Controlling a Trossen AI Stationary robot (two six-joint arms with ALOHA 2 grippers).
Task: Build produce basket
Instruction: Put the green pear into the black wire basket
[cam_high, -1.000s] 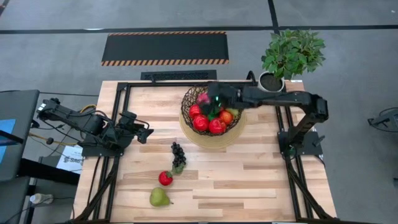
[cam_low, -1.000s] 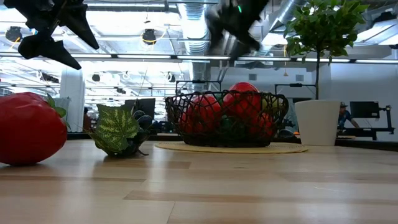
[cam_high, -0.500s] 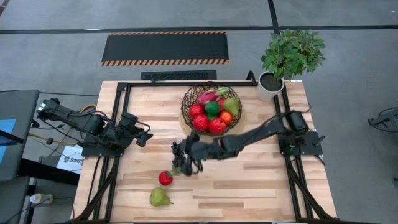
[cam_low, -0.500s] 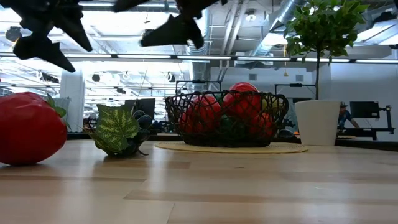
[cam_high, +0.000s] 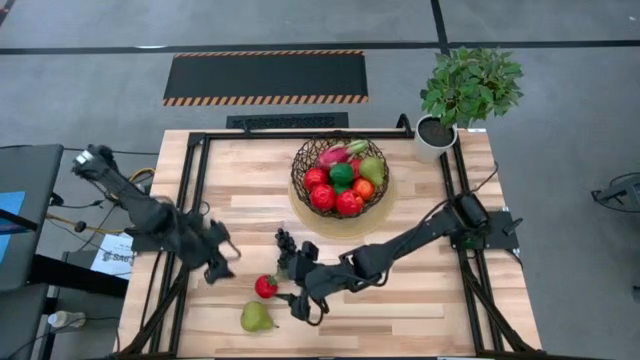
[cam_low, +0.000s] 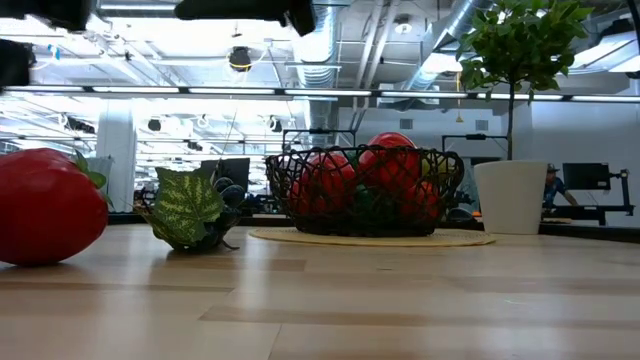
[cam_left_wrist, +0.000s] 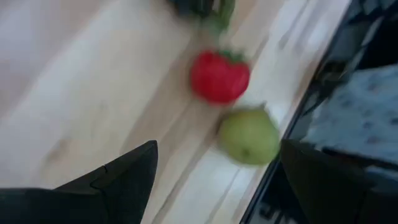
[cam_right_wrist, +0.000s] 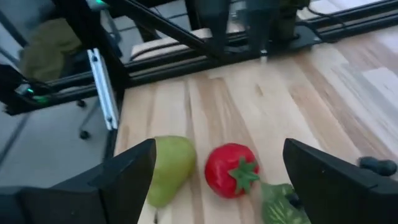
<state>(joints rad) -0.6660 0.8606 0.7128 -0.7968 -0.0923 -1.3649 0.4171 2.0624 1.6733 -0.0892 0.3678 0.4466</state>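
Fruit left outside the woven wire basket (cam_high: 341, 180).
Glossy red fruit (cam_high: 265, 287), smooth green pear (cam_high: 256, 317) just beyond it, stem end pointing right; right gripper (cam_high: 303, 303) and left gripper (cam_high: 222, 268) flank the red fruit, jaws spread.

- Basket (cam_high: 340, 205), far-centre of the table (cam_high: 430, 290): stands clear of both arms.
- Near-left corner: red fruit (cam_high: 265, 287), pear (cam_high: 256, 317) and grapes (cam_high: 286, 250) lie close together; right gripper (cam_high: 303, 305) apparently just beside them, left gripper (cam_high: 222, 268) near.
- Near-right boards: bare, open passage.
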